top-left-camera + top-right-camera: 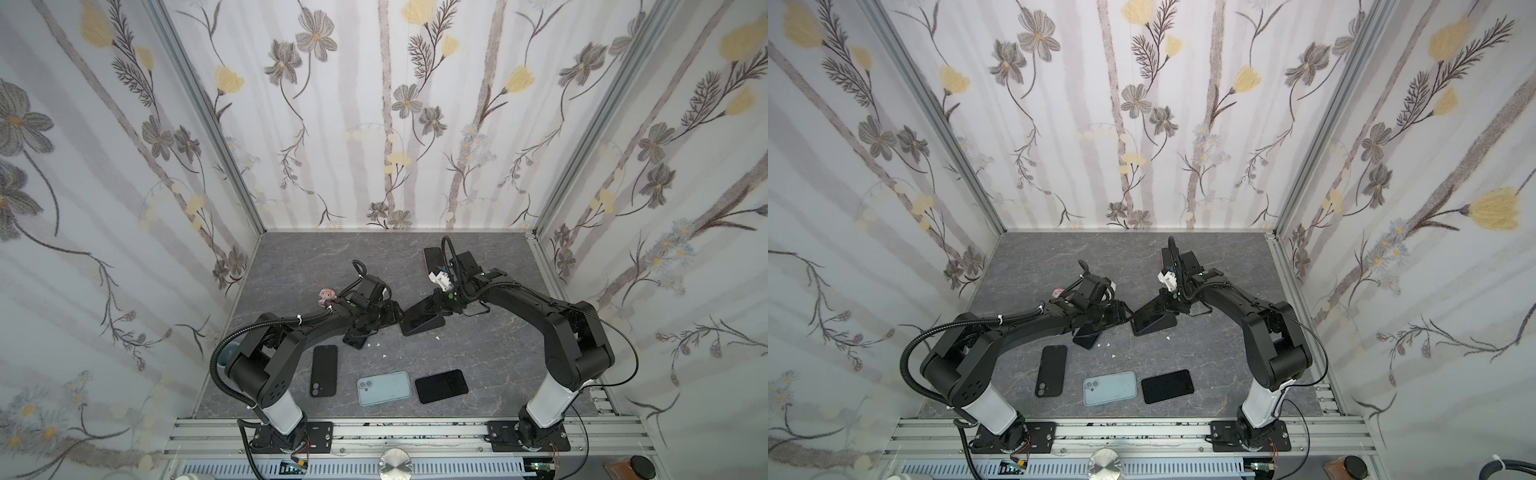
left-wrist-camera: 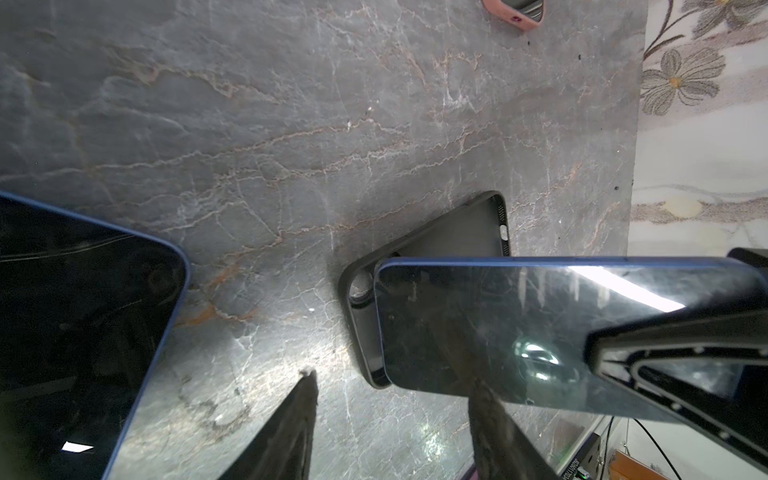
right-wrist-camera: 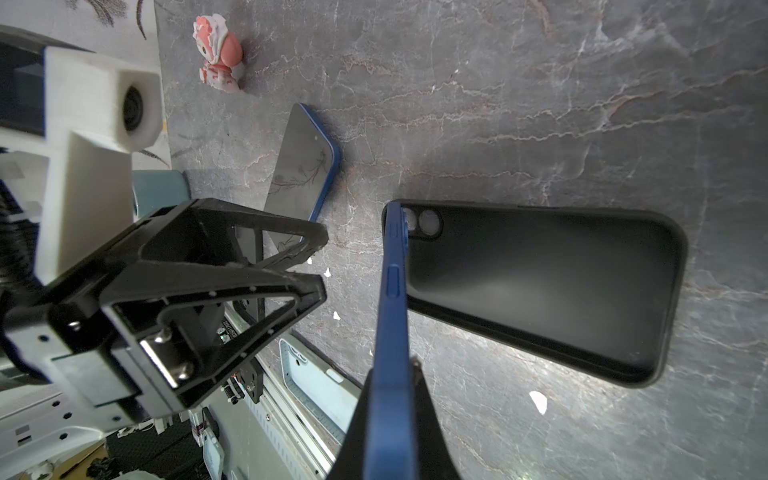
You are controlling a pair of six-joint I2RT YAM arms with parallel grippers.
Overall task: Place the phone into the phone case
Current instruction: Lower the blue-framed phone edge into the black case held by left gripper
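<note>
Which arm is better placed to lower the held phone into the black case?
Right: the right gripper is shut on the blue phone, tilted over the open black case. The left gripper is open, holding nothing.

Grey marble tabletop [image 1: 478, 353], black phone case [image 3: 540, 282], light blue case [image 1: 384, 387], pink figurine [image 3: 216, 54]

The blue-framed phone [image 3: 392, 291] is tilted above the empty black phone case [image 3: 540, 282], which lies open side up on the table [image 3: 498, 104].
</note>
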